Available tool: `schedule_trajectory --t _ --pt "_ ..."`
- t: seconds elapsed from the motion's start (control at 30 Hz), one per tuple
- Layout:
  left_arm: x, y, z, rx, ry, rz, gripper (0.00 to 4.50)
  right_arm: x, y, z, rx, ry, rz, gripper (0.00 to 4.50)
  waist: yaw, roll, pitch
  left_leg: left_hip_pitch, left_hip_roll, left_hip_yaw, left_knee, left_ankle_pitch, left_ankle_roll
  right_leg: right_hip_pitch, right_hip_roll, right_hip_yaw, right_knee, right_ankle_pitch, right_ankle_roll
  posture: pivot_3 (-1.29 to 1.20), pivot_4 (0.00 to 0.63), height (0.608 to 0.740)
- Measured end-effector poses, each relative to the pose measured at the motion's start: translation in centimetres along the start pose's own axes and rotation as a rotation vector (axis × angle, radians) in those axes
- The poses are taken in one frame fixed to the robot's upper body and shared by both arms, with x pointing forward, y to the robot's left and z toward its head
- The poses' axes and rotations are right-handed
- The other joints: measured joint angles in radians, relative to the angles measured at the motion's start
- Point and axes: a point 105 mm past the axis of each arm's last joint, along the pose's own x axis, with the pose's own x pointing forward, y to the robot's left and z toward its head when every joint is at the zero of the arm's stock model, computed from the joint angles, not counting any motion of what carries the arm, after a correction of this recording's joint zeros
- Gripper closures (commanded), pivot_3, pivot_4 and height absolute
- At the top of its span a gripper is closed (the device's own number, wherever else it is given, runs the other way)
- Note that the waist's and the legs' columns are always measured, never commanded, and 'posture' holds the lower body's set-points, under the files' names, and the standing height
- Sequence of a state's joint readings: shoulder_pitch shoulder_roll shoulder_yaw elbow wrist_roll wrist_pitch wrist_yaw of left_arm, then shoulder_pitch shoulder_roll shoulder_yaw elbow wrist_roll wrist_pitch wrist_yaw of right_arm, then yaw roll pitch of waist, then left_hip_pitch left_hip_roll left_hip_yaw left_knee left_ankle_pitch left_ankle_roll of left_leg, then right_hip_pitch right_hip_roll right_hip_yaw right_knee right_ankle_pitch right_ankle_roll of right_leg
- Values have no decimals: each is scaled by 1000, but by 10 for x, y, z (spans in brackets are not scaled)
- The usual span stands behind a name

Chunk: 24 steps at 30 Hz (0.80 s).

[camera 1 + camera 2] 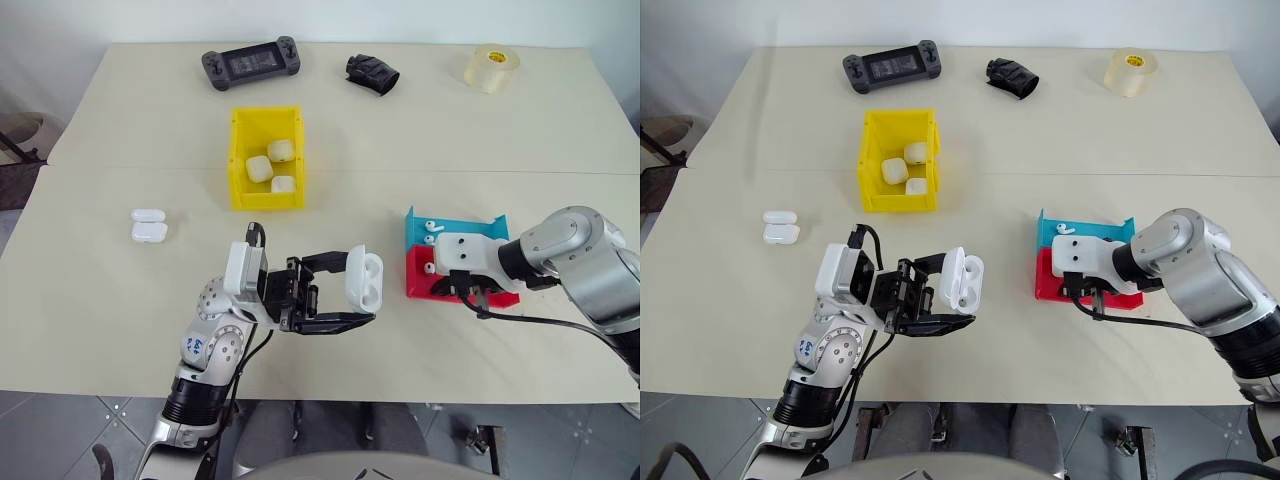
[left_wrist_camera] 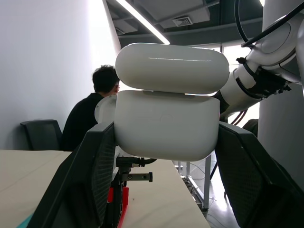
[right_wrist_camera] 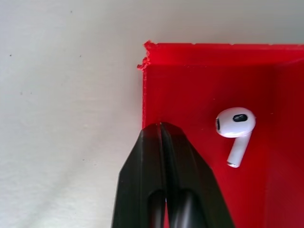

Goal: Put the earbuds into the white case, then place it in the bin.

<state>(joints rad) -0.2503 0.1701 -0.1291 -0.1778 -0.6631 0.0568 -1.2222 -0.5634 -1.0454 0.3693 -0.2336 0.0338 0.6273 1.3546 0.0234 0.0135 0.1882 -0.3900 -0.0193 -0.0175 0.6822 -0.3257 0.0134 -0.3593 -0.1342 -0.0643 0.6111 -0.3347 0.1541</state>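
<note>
1. Far left of the table point(image 1: 90, 300) lies one open look-alike case point(image 1: 148, 226), its lid beside its body, well apart from everything else.
2. Left gripper point(image 1: 345, 297) hovers over the table's front-centre, pointing toward the robot's right. Its black fingers point(image 2: 90, 175) clamp the white case point(image 1: 364, 279) from both sides — lid flipped open, body held between the pads, lid standing past it in the left wrist view.
3. Behind the gripper sits the bin point(image 1: 237, 160), yellow, open-top, w/ three white rounded cases point(image 1: 271, 167) inside, bunched toward its right side.
4. At the table's back edge, left to right: a dark handheld game console point(image 1: 251, 64), a black crumpled object point(image 1: 372, 73), a roll of pale tape point(image 1: 491, 67).
5. Right of centre stand two small trays, touching — blue tray point(image 1: 470, 229) at the back, red tray point(image 1: 425, 283) in front. One of the earbuds point(image 1: 432, 226) lies in the blue tray near its left end.
6. Right gripper point(image 3: 162, 128) points down at the red tray's front wall; its two fingers are pressed together w/ nothing between them, tips at the wall's edge. Another earbud point(image 3: 235, 130) lies on the red floor just beside the tips, not touched, stem pointing away from its head.
7. In the left wrist view a person in dark clothes point(image 2: 88, 116) sits beyond the table, back turned.
</note>
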Motion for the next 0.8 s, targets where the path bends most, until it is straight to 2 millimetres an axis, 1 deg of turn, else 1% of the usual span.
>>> schedule_trajectory --t 0.1,0.27,0.37,0.47,0.57,0.7,0.8 --pt "-1 0 0 -1 4 -2 1731 -3 0 1 13 -23 -9 4462 0 0 0 0 0 0 0 0 0 0 0 0 0 0 0 0 150 740" --pt "1 1 2 8 7 -24 1731 -13 0 7 40 -96 -39 4462 1 0 0 0 0 0 0 0 0 0 0 0 0 0 0 0 150 740" --pt "1 1 2 4 8 -24 1731 -16 2 7 91 -149 -41 4462 1 0 0 0 0 0 0 0 0 0 0 0 0 0 0 0 150 740" --pt "0 2 0 -7 9 -17 1731 -21 8 13 98 -175 -22 3861 0 0 0 0 0 0 0 0 0 0 0 0 0 0 0 0 150 740" --pt "-1 2 -1 -10 12 -16 1731 -24 11 8 112 -156 -11 2850 2 0 0 0 0 0 0 0 0 0 0 0 0 0 0 0 150 740" --pt "-2 3 -1 -10 14 -15 1731 -33 9 1 54 -135 -25 1533 2 0 0 0 0 0 0 0 0 0 0 0 0 0 0 0 150 740" --pt "-2 3 -1 -10 16 -15 1731 -40 5 -4 -21 -123 -35 1533 0 0 0 0 -1 1 0 0 0 0 0 0 0 0 0 0 150 740"
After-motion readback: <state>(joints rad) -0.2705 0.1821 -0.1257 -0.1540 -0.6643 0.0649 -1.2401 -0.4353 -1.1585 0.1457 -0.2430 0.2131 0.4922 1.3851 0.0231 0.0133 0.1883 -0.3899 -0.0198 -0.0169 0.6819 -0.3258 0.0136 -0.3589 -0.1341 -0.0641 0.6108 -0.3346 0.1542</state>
